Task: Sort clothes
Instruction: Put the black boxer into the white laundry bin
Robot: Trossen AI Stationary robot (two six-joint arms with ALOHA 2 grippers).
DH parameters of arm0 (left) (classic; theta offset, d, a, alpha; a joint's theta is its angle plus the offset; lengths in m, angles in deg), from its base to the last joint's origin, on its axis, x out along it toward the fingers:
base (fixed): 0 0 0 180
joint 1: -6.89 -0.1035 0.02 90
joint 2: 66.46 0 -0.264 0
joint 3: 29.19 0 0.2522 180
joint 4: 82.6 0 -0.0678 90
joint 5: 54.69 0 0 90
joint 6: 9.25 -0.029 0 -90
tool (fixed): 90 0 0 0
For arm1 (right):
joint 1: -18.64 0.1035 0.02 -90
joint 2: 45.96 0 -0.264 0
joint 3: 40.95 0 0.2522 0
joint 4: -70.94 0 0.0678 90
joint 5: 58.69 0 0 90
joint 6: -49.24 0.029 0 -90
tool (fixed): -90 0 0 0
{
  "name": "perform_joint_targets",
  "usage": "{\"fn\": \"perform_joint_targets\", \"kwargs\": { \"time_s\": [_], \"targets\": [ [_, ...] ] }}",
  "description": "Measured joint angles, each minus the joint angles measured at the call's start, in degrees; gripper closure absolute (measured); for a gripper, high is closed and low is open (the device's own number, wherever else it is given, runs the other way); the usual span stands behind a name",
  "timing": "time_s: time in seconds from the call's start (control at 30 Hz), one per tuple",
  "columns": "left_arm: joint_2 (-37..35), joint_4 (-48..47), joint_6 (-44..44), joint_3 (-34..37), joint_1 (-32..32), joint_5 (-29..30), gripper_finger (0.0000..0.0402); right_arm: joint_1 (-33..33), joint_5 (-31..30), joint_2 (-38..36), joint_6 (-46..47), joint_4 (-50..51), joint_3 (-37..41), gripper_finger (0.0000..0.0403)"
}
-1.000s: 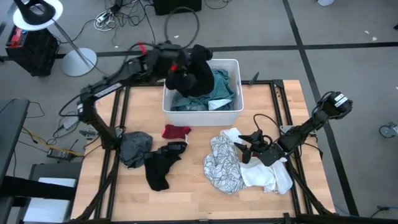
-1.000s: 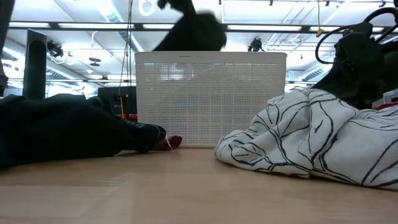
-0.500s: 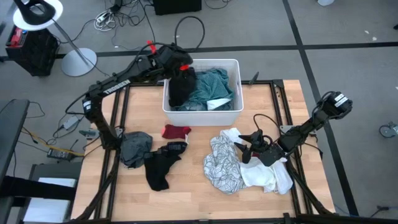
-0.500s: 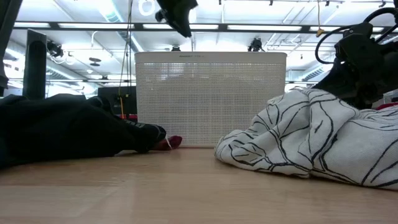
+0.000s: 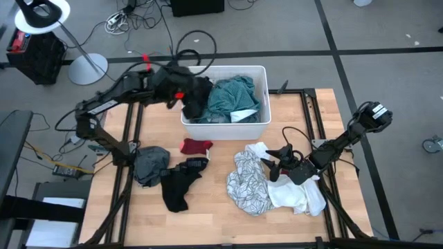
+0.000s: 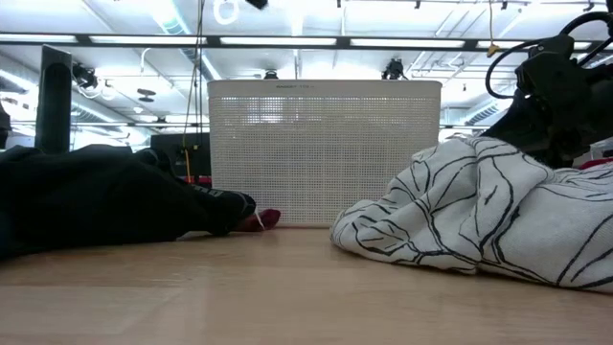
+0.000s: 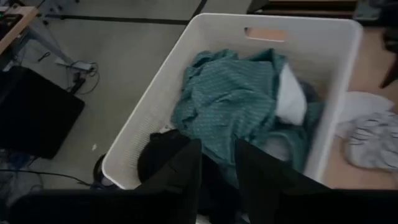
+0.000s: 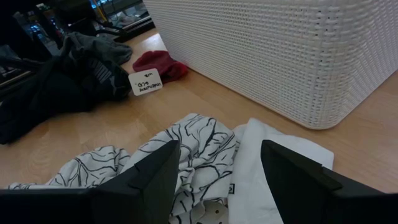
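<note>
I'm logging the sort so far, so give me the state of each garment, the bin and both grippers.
black garment: inside bin, at its left side
teal shirt: inside bin
white bin: upright, holding clothes
red piece: on table
patterned white piece: heaped on table
left gripper: open, above bin
right gripper: open, over patterned piece

The pale wooden tabletop (image 5: pixel 214 221), framed by black rails, carries a white perforated plastic bin (image 5: pixel 225 126) at its far edge. In front of the bin lies a small red fabric piece (image 5: pixel 196 146). Beside that are a grey crumpled garment (image 5: pixel 149 164) and a black garment (image 5: pixel 178 185), touching each other. Toward the right side, a white cloth with black line pattern (image 5: pixel 249 183) rests against a plain white garment (image 5: pixel 297 197).
</note>
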State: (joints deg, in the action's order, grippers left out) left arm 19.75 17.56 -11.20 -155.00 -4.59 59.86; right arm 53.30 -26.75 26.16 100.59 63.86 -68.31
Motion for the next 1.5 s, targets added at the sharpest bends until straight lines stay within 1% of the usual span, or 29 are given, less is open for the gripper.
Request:
{"fn": "perform_joint_targets", "kwargs": {
  "time_s": [0.17,0.27,0.33,0.43,0.5,0.7,0.83,1.0,1.2,1.3,1.5],
  "targets": [
    [-4.5,-3.8,4.8,0.2,3.8,0.5,0.0306,0.0,0.0,0.0,0.0,0.0,0.0,0.0174],
    [-7.9,-4.1,7.7,3.3,6.9,3.0,0.0306,0.0,0.0,0.0,0.0,0.0,0.0,0.0174],
    [-10.5,-4.0,9.8,6.6,8.9,4.5,0.0306,0.0,0.0,0.0,0.0,0.0,0.0,0.0174],
    [-15.3,-1.8,12.7,13.4,11.6,5.5,0.0306,0.0,0.1,0.0,0.1,0.0,0.0,0.0174],
    [-18.9,2.5,13.5,19.5,13.3,5.4,0.0306,0.0,0.1,0.0,0.1,0.0,0.0,0.0174],
    [-29.2,17.6,15.1,38.3,17.1,1.2,0.0306,0.0,0.3,0.0,0.2,-0.1,0.0,0.0174],
    [-33.7,23.9,18.6,48.1,19.0,-0.7,0.0306,0.0,0.4,0.0,0.2,0.0,0.0,0.0174],
    [-35.4,26.7,20.9,55.7,19.4,-0.9,0.0306,0.0,0.4,0.0,0.2,0.0,0.0,0.0174],
    [-34.3,32.7,21.4,60.8,19.4,-0.8,0.0306,0.0,0.4,0.0,0.2,0.0,0.0,0.0174],
    [-33.4,35.1,21.9,61.8,19.4,-1.4,0.0306,0.0,0.5,0.0,0.2,0.0,0.0,0.0174],
    [-31.8,34.8,21.9,61.8,19.4,-1.5,0.0306,0.0,0.5,0.0,0.2,0.0,0.0,0.0174]
  ]
}}
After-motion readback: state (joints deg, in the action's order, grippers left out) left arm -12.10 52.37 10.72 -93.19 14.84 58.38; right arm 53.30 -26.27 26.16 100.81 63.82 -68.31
